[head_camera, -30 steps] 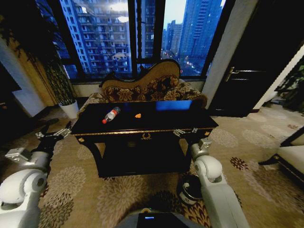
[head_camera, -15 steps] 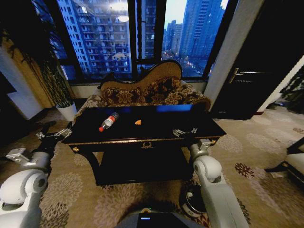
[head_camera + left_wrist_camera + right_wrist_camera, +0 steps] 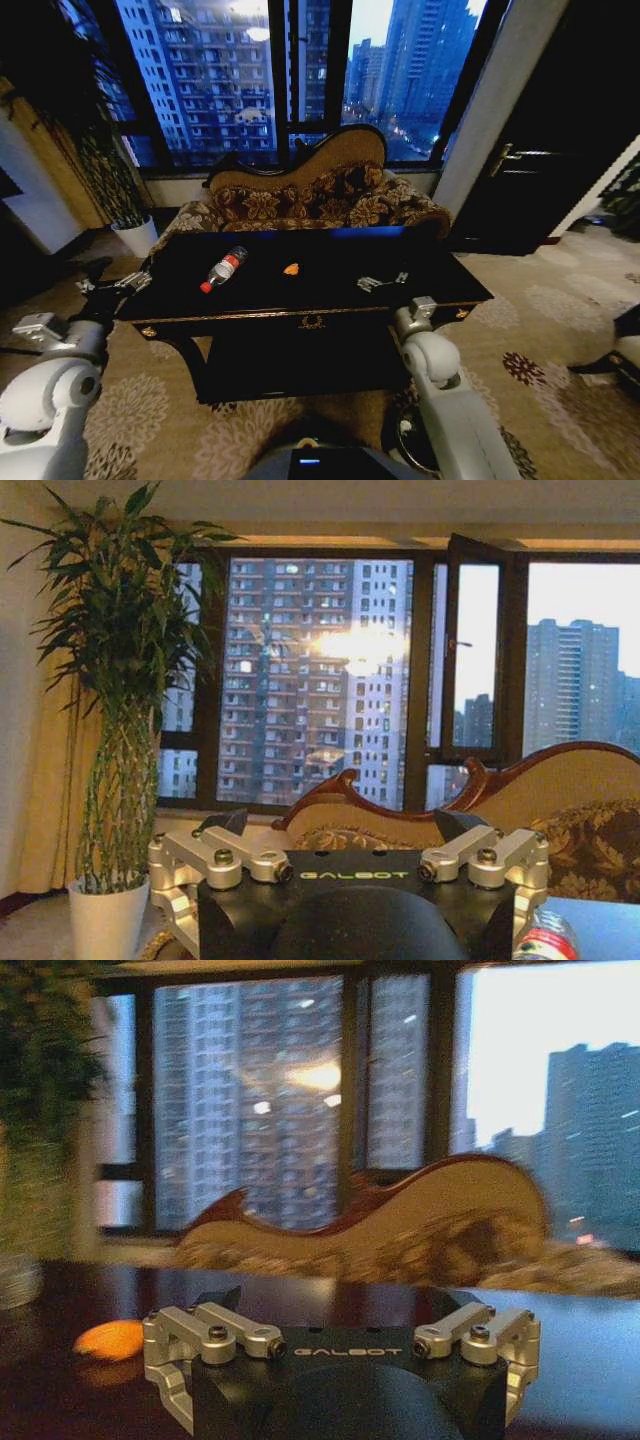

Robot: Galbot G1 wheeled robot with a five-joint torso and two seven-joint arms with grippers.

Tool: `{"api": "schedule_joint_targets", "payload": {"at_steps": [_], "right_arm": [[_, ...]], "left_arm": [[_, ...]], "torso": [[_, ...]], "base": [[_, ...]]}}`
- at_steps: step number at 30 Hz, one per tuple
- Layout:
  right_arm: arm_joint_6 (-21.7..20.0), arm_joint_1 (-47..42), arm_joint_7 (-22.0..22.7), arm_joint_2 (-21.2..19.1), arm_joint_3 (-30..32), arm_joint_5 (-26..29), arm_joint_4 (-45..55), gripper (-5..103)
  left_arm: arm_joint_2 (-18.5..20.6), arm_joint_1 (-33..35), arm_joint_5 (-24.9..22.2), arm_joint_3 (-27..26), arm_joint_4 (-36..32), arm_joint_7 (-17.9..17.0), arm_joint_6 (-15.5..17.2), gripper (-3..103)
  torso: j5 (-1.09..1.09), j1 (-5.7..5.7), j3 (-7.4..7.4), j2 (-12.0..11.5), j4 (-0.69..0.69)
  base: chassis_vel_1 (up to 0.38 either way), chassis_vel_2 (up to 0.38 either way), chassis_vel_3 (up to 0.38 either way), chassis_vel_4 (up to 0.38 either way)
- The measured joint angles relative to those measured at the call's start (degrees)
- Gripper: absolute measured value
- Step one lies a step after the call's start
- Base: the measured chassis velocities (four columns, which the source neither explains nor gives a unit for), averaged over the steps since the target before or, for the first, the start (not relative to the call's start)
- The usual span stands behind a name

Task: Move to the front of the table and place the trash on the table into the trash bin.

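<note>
Facing table [image 3: 330, 300], bottle [image 3: 222, 269] and orange scrap [image 3: 291, 269] atop.

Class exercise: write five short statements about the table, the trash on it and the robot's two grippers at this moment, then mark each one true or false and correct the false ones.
1. The bottle lies on its side on the table. True.
2. The orange scrap sits on the carpet. False: it lies on the tabletop, apart from the bottle.
3. The right gripper is over the tabletop with nothing between its fingers. True.
4. The left gripper holds the bottle. False: it is open and empty beside the table's left end.
5. The sofa stands behind the table, below the windows. True.
</note>
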Motion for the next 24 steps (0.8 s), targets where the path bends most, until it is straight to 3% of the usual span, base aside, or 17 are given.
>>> {"api": "schedule_joint_targets", "payload": {"at_steps": [5,14,20,24], "right_arm": [[-1.6,4.6,0.0,-1.6,-5.3,3.4,-3.7,100],[-4.8,13.1,0.0,-0.1,-9.7,7.4,-9.8,100],[-11.7,18.9,0.0,-0.7,-14.3,11.8,-10.8,100],[-13.3,20.8,0.0,-0.8,-16.7,11.9,-11.7,100]], "left_arm": [[-0.7,0.7,0.4,-0.3,-1.1,-0.1,0.6,100],[-1.8,2.1,1.5,-0.8,-3.0,-0.7,1.5,100],[-3.2,2.7,2.4,-0.6,-4.5,-1.2,2.5,100],[-3.6,2.9,2.7,-0.6,-5.0,-1.2,2.6,100]], "torso": [[0.0,0.03,0.02,0.0,-0.01],[0.0,0.05,0.02,0.0,-0.01],[0.0,0.05,0.02,0.0,-0.02],[0.0,0.05,0.02,0.0,-0.01]], "base": [[0.0,0.0,0.0,0.0],[0.0,0.0,0.0,0.0],[0.0,0.0,0.0,0.0],[0.0,0.0,0.0,0.0]]}}
